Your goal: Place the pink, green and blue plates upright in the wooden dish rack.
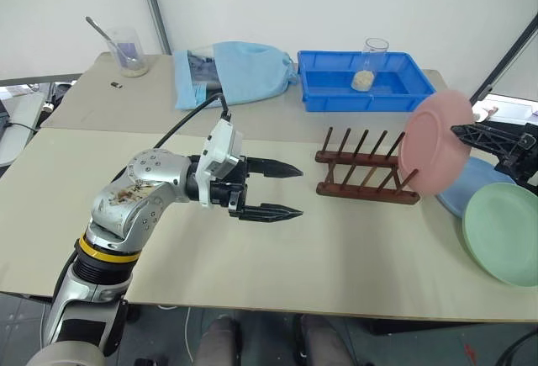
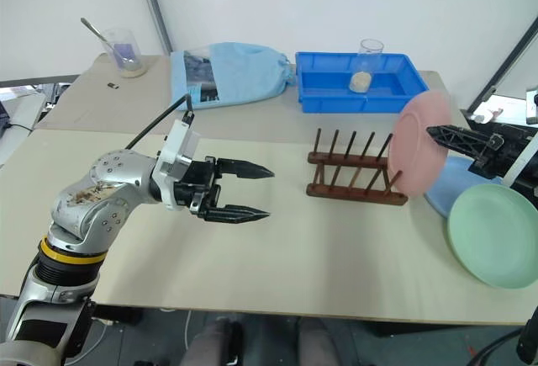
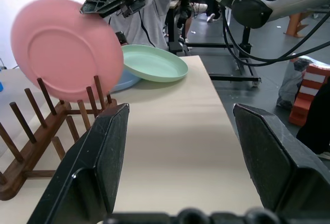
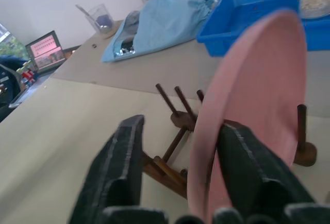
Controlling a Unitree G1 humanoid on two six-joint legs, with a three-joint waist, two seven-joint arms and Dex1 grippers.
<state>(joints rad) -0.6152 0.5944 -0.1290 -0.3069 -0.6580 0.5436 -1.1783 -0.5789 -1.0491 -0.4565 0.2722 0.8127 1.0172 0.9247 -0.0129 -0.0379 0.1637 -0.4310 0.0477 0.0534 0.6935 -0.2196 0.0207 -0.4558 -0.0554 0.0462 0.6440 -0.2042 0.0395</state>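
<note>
Well, my right jaws stand apart, and the pink plate (image 1: 433, 143) rises between them on its edge, close against one finger; I cannot tell whether it touches. The plate is upright but tilted, at the right-hand end of the wooden dish rack (image 1: 366, 168), with its lower rim down among the last pegs. I cannot tell whether it is seated in a slot. The rest of the rack's pegs are bare.

My left jaws are apart too, with nothing between them. They hang level above the table (image 1: 252, 257), pointing toward the rack from its left and well apart from it.

The green plate (image 1: 504, 231) lies flat near the table's right edge, to the right of the rack. The blue plate (image 1: 462, 193) lies flat just beside it, partly under it and partly behind the pink plate. Farther back on the table sits a deep blue tray (image 1: 336, 88) with a clear cup (image 1: 374, 59) in it.
</note>
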